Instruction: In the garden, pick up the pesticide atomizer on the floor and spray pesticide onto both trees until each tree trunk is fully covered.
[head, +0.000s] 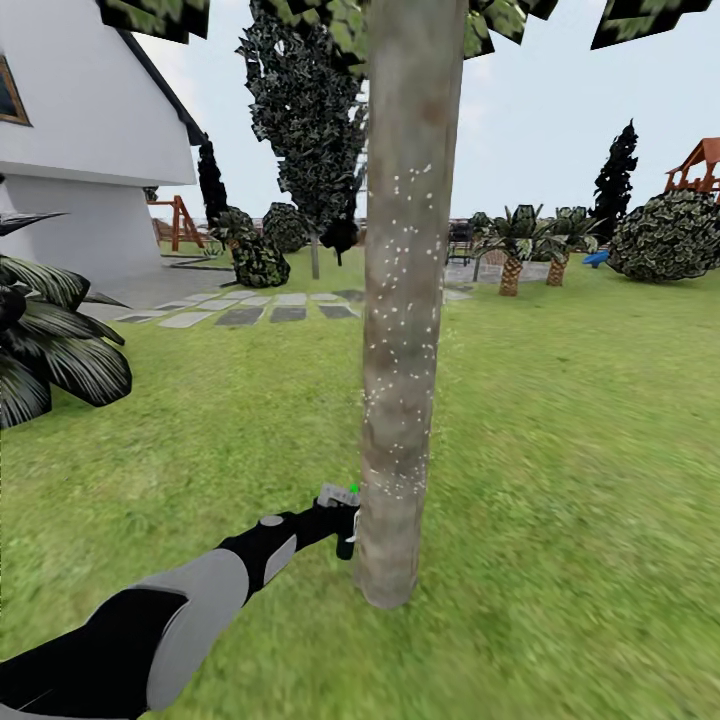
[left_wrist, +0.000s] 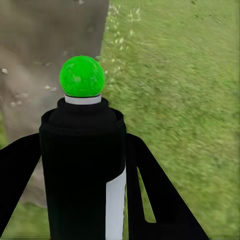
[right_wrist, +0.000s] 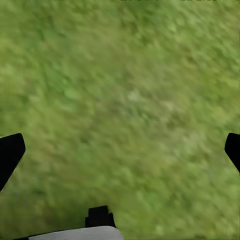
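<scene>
Spray bottle (left_wrist: 82, 170): black body, white label strip, green spot on top. Clamped between the jaws of the left gripper (head: 338, 522), held upright low against the tree trunk (head: 405, 300), head turned toward the bark, apparently so the spray lands at close range.

Tree trunk: thick, grey-brown, standing in the lawn (head: 560, 450). White specks dot its face from mid-height down to just above the bottle; the foot of the trunk looks barer. Judged partly covered, and the low hold suits filling in the base.

Right gripper (right_wrist: 120, 150): jaws wide apart, empty, facing bare grass, seemingly idle.

Surroundings: white house (head: 80, 150), stepping stones (head: 260, 308), small palms (head: 515, 250), rounded shrub (head: 670, 235). A second broad-leaved tree stands beyond the stepping stones.
</scene>
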